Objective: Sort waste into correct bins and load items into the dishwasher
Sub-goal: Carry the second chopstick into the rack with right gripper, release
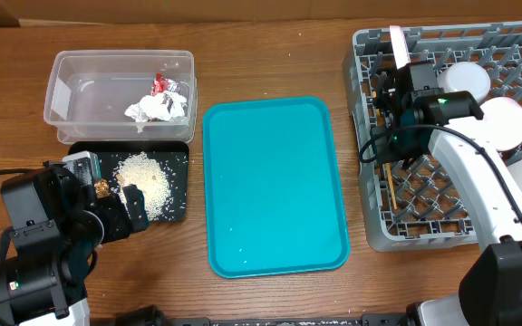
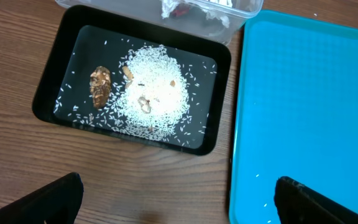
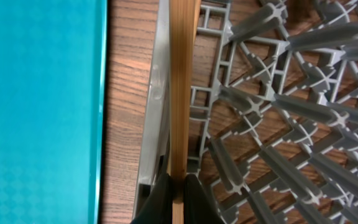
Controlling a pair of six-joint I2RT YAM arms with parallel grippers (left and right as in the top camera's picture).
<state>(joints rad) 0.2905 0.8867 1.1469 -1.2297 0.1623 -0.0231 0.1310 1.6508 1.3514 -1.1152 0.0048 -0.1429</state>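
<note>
Fig.: bright, even light from above; shadows short & faint. Small glints on teal tray [image 1: 275, 186] nr its lower edge. Sheen on clear tub [image 1: 120, 91] walls & glossy black tray [image 2: 55, 93]. Wrist views sharp; close-up chopstick [image 3: 180, 87] slightly soft.

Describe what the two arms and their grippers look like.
The left arm is made of blocky black housings over a white base segment. The right arm has a long white link, black joints, a small green light and a black cable alongside. The left gripper and right gripper are black.
</note>
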